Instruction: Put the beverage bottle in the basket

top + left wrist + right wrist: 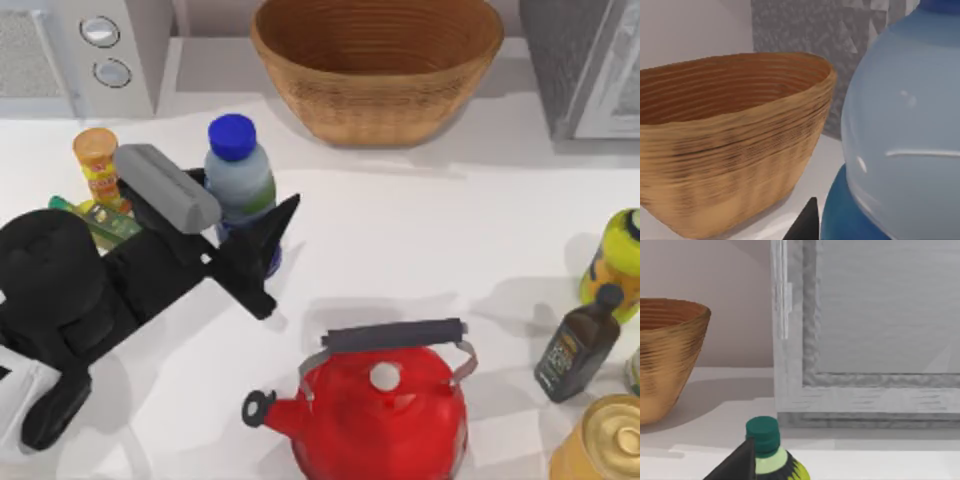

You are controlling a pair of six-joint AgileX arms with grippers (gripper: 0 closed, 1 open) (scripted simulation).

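Observation:
The beverage bottle, with a blue cap and a dark blue lower body, stands upright at the table's left, in front of the basket. My left gripper is open at its lower body; one black fingertip shows on the bottle's right side and the other shows in front of its base. In the left wrist view the beverage bottle looms close beside a fingertip, and the wicker basket stands just beyond. One finger of my parked right gripper shows in the right wrist view.
A red kettle stands at front centre. An orange can and a green bottle sit by the left arm. At the right are a green-capped yellow bottle, a dark bottle and a gold can. Appliances flank the basket.

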